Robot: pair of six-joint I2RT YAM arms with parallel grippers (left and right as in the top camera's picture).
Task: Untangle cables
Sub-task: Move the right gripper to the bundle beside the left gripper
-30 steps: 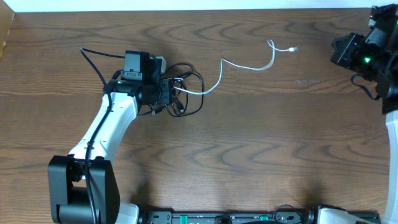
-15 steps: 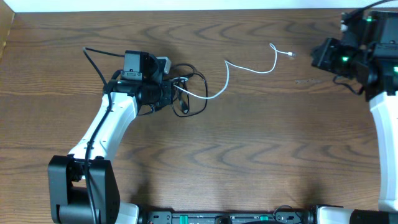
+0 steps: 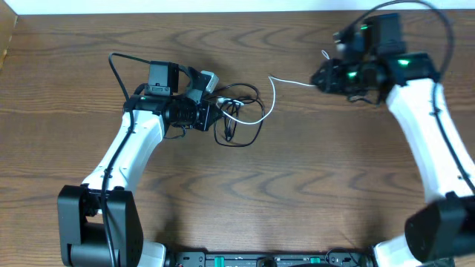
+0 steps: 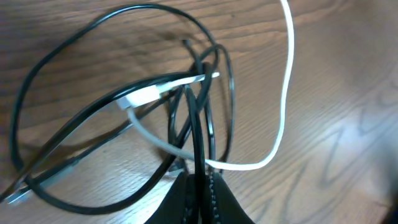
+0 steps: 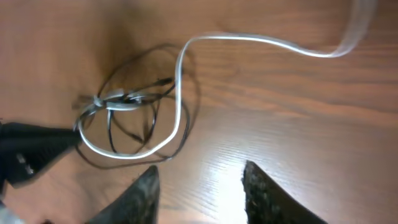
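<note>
Cables [image 3: 237, 119]: 1 tangle on the tabletop [image 3: 297, 185], left of centre.
White cable [image 3: 272, 93]: 1, curving out of the tangle toward the right gripper [image 5: 200, 175].
Black cables [image 4: 198, 130]: overlapping loops; cannot tell how many.
Left gripper [image 3: 215, 113]: jaws pinched on 1 black strand.
Right gripper: jaws partly apart, nothing between them, near the white cable's far end.

This looks like a robotics lab bench, not a home or a shop. A wood-grain table [image 3: 297, 185] carries two white-and-black robot arms, the left arm [image 3: 130, 152] and the right arm [image 3: 430, 133]. Both rise from a black mounting rail [image 3: 260, 260] with connectors along the near edge. Green indicator lights [image 3: 401, 62] glow at the right arm's wrist. A plain white strip [image 3: 185, 6] runs along the far edge.
</note>
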